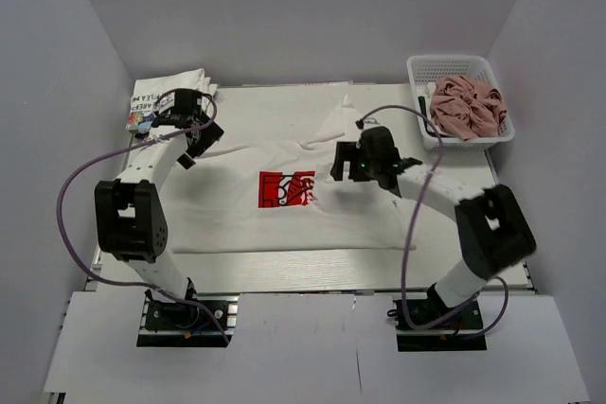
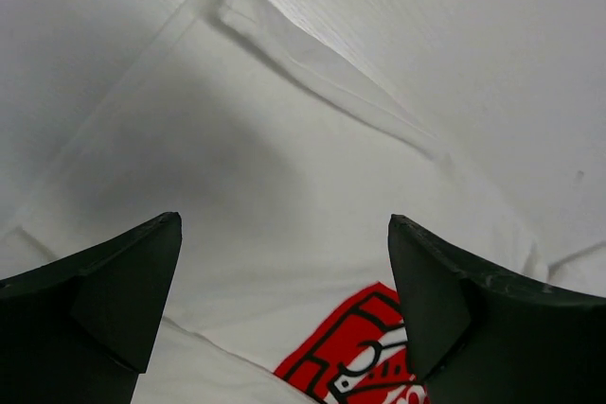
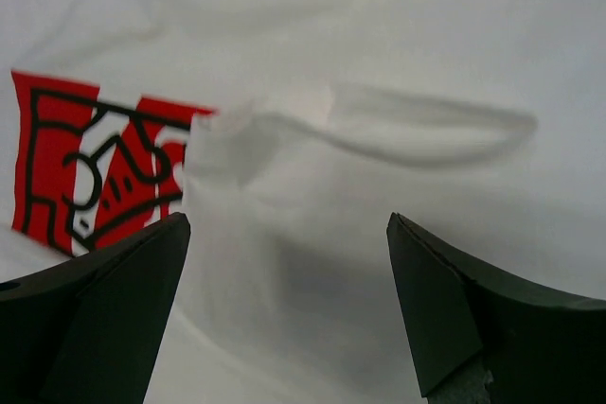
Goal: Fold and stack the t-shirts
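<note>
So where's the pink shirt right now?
In the overhead view, the pink t-shirt lies crumpled inside the white mesh basket, at the far right corner of the table.

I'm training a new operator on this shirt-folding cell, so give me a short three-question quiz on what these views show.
1. True or false: the left gripper and the right gripper are both open and hold nothing.
2. Fill in: the square logo on the spread white t-shirt is ___.
3. Where is the crumpled pink t-shirt? A) held by the right gripper B) in the white mesh basket C) lying on the white t-shirt
Key: 1 true; 2 red; 3 B.
</note>
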You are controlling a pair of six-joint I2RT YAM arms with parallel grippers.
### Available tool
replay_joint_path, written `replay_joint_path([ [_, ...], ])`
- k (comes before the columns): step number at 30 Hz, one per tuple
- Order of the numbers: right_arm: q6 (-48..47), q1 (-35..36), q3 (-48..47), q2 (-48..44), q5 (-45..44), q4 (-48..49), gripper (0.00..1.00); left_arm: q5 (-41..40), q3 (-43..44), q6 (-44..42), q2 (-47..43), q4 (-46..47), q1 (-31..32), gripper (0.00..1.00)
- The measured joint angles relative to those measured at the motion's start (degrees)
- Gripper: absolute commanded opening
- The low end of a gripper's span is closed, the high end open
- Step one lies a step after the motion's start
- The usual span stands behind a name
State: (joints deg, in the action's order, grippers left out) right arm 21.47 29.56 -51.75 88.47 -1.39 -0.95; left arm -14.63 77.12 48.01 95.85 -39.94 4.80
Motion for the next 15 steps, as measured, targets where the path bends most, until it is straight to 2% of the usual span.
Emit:
replay_joint_path([
  [4,-0.6,-0.2,-10.9,12.9,0.1,2.9,0.9,-1.2,1.4,0.0,4.3,-2.1,-2.1,1.0],
  [8,-1.0,-0.4,-19.0,21.1,0.5,3.3,0.9,-1.6,3.0,-0.1,6.1,-3.9,-4.0,1.0],
  [11,-2.1,-0.7,-22.7,23.6,0.3,2.3,0.9,-1.5,4.8,-0.2,7.2,-4.2,-5.0,1.0],
  [15,-4.9,-0.7,-23.4,21.7,-0.2,2.3,0.9,-1.4,5.2,-0.7,8.0,-4.3,-5.5,1.0],
])
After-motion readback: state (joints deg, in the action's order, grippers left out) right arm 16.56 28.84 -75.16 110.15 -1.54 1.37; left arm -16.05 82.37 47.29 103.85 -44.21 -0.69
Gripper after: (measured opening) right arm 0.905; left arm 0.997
